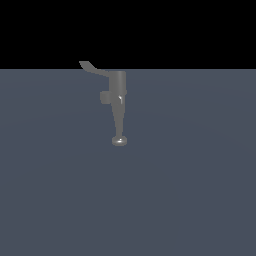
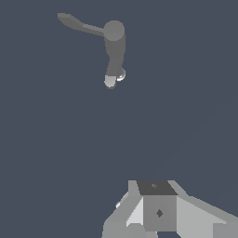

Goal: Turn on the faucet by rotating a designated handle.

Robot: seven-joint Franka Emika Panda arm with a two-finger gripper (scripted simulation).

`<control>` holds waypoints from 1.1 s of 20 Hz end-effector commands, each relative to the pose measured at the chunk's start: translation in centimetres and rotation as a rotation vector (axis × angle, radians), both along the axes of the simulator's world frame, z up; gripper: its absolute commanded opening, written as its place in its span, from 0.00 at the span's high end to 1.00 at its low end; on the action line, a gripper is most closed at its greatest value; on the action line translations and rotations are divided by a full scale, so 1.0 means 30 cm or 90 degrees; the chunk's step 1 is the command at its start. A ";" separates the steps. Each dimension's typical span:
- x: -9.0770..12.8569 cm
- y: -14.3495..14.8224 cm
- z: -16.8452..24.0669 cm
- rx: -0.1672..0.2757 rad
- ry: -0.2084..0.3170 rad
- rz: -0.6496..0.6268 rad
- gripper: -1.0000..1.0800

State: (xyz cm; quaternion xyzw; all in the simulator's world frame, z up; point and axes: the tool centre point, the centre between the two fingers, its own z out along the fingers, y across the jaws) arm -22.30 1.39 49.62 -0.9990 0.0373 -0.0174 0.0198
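The small grey faucet (image 1: 119,90) stands on the grey floor, its tapered spout ending in a round disc tip (image 1: 119,141). The thin curved handle (image 1: 90,66) projects from the body's top toward the exterior view's left, tip upturned. The wrist view shows the faucet (image 2: 114,42) from above, with the handle (image 2: 76,24) sticking out sideways. My gripper (image 2: 155,187) shows only in the wrist view, well apart from the faucet and touching nothing. Its fingers (image 2: 159,211) read as one block with no gap, holding nothing. The gripper is out of the exterior view.
A short stubby side knob (image 1: 104,97) sticks out of the faucet body on the exterior view's left, below the handle. The flat grey floor (image 1: 190,190) stretches all around the faucet.
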 end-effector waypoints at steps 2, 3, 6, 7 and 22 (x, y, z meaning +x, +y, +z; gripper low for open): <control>0.041 0.006 0.000 0.007 0.003 -0.035 1.00; 0.055 0.009 0.000 0.010 0.004 -0.047 1.00; 0.102 0.017 -0.002 0.017 0.008 -0.088 1.00; 0.119 0.020 -0.003 0.020 0.010 -0.103 1.00; 0.384 0.072 -0.058 0.046 0.038 -0.332 1.00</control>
